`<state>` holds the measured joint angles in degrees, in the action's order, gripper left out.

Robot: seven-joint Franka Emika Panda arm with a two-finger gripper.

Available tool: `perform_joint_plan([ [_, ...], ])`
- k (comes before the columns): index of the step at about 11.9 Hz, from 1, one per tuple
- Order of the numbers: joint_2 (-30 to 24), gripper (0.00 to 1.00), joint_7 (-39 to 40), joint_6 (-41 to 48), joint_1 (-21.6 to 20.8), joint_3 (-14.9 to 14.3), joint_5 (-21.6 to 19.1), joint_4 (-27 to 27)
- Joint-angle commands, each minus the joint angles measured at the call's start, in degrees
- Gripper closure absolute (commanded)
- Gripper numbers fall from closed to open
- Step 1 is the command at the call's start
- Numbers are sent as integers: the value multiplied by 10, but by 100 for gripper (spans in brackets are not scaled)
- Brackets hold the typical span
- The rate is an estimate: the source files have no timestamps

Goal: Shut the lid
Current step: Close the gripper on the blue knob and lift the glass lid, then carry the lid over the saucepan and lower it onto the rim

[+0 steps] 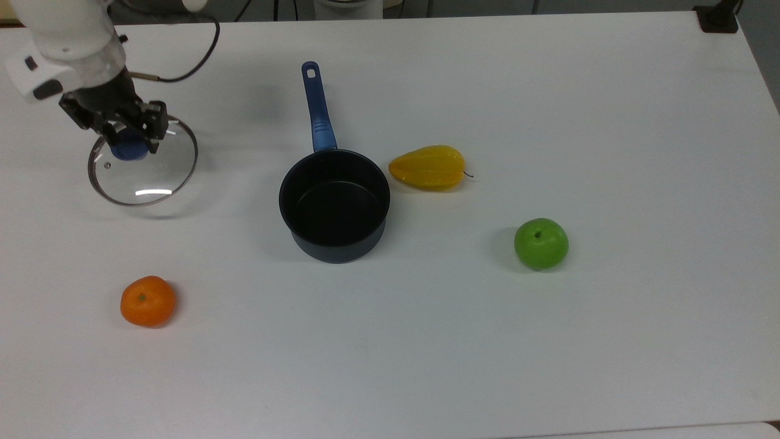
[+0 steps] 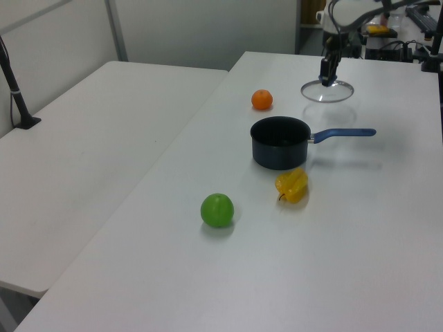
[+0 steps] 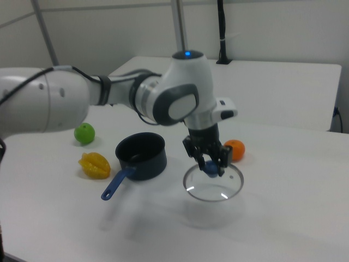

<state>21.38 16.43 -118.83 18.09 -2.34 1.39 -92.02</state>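
Observation:
The round glass lid (image 1: 144, 171) (image 2: 327, 92) (image 3: 214, 185) with a metal rim hangs in the air at the top view's upper left, its shadow on the table below. My gripper (image 1: 130, 141) (image 2: 326, 77) (image 3: 211, 167) is shut on the lid's blue knob (image 1: 127, 149) (image 3: 211, 170). The dark saucepan (image 1: 334, 206) (image 2: 279, 142) (image 3: 141, 155) with a blue handle (image 1: 317, 110) stands open and empty near the table's middle, to the right of the lid in the top view.
On the white table (image 1: 548, 341) lie an orange (image 1: 147, 301) below the lid in the top view, a yellow starfruit (image 1: 429, 167) right of the pan, and a green apple (image 1: 540, 243) further right. A black clamp (image 1: 719, 18) sits at the far right corner.

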Motion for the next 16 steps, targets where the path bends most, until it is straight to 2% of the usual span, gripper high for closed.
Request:
perform_joint_plan([
  [1,-39,54,-10,79,-9,6,-14,20],
  [2,-44,54,-33,86,-11,8,-15,24],
  [6,-51,54,-109,106,-96,8,-10,51],
  [10,-46,54,-184,104,-188,8,-4,52],
  [12,-38,54,-199,101,-216,7,-2,52],
  [16,-11,54,-250,63,-248,8,32,52],
])
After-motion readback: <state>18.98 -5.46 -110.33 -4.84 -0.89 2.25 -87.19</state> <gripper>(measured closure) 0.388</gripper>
